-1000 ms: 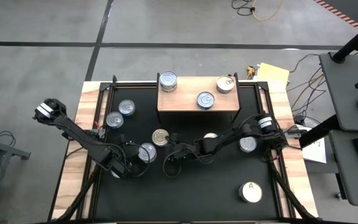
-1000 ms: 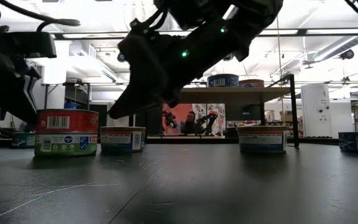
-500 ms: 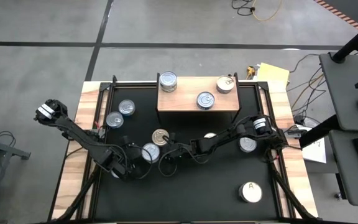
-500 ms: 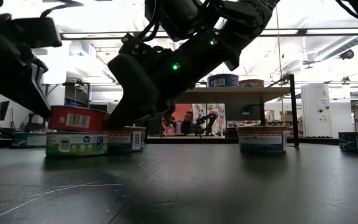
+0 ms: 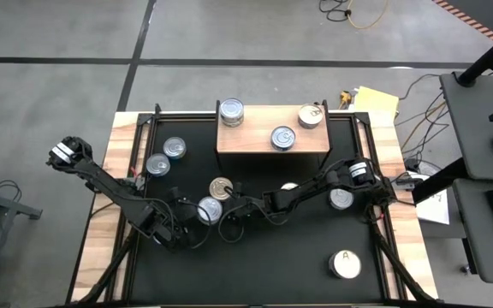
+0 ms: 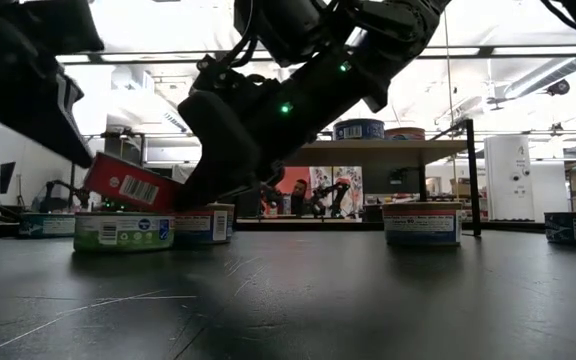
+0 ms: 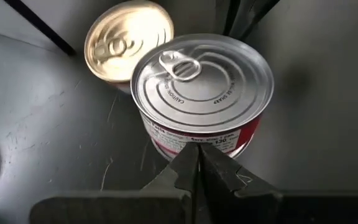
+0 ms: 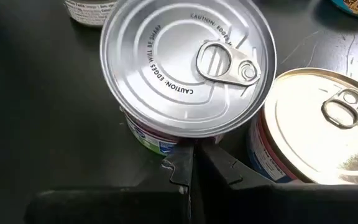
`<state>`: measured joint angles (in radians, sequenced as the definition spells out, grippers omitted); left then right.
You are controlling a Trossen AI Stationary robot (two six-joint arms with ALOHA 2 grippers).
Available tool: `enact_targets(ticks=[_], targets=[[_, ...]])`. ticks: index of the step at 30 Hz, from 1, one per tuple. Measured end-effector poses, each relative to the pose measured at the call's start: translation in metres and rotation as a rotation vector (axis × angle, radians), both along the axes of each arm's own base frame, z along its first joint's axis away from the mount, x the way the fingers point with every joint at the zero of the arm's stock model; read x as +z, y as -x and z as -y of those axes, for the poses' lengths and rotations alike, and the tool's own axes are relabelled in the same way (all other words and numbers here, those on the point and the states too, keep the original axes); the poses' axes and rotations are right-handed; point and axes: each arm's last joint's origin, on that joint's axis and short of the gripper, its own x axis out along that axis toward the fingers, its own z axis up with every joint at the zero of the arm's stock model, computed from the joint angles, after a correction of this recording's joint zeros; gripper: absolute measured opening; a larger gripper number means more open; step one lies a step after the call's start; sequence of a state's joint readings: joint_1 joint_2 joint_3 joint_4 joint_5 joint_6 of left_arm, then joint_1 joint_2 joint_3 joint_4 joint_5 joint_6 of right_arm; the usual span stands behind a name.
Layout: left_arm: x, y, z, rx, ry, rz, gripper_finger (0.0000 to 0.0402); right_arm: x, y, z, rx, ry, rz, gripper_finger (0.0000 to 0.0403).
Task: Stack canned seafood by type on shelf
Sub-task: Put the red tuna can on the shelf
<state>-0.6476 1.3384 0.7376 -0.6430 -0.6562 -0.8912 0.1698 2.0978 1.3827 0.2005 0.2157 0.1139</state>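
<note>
Looking down on the black table (image 5: 255,257), I have the wooden shelf (image 5: 253,142) at its far edge with three tins already on it. The rest of the canned seafood lies loose on the table, well apart from the shelf.

Both arms reach in to the middle of the table. The left gripper (image 7: 195,152) and the right gripper (image 8: 191,154) are each fully closed, with nothing inside its jaws, with their tips pressed against one silver-topped red tin (image 6: 128,183) from opposite sides.

In the low view that red tin sits tilted on a green-labelled tin (image 6: 123,231), one edge lifted. A gold-topped tin (image 5: 222,188) stands just beside the pair.

My judgement is that I am squeezing the top tin between the two closed grippers to lift it. To do this well I would:
- keep the squeeze even so the tin comes up level and does not flip
- keep it clear of the gold-topped neighbour
- keep both grippers pressed to its wall during any lift toward the shelf

The risk is that it rolls off on its rim.

For writing, the silver lid is embossed "CAUTION: EDGES WILL BE SHARP" around the pull ring. The red label carries a barcode, and a white-topped tin (image 5: 345,263) near the table's front right has a pull ring that only looks like an "A". The smaller label print I cannot read.
</note>
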Motion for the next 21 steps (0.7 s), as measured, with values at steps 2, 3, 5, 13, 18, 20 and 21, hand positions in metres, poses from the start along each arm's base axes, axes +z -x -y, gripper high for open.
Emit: enact_targets(ticks=[2,3,5,13,18,20,21], targets=[[0.004,-0.002,0.001,-0.003,-0.011,0.022,0.0,0.002,0.001,-0.001,0.002,0.007,-0.004,0.0009],[0.006,-0.003,0.002,-0.007,-0.014,0.03,0.0,0.002,0.001,-0.002,-0.001,0.015,-0.003,0.0009],[0.01,-0.006,0.003,-0.017,-0.015,0.041,0.0,0.004,0.003,-0.005,-0.002,0.032,-0.01,0.0009],[0.024,-0.013,0.009,-0.036,0.016,0.087,0.0,0.023,0.015,-0.017,-0.047,0.096,-0.052,0.0009],[0.025,-0.018,0.013,-0.058,0.05,0.139,0.0,0.025,0.022,-0.028,-0.035,0.086,-0.091,0.0009],[0.023,-0.018,0.013,-0.062,0.059,0.154,0.0,0.024,0.024,-0.031,-0.033,0.083,-0.105,0.0009],[0.022,-0.019,0.013,-0.062,0.064,0.162,0.0,0.024,0.025,-0.032,-0.032,0.082,-0.11,0.0009]])
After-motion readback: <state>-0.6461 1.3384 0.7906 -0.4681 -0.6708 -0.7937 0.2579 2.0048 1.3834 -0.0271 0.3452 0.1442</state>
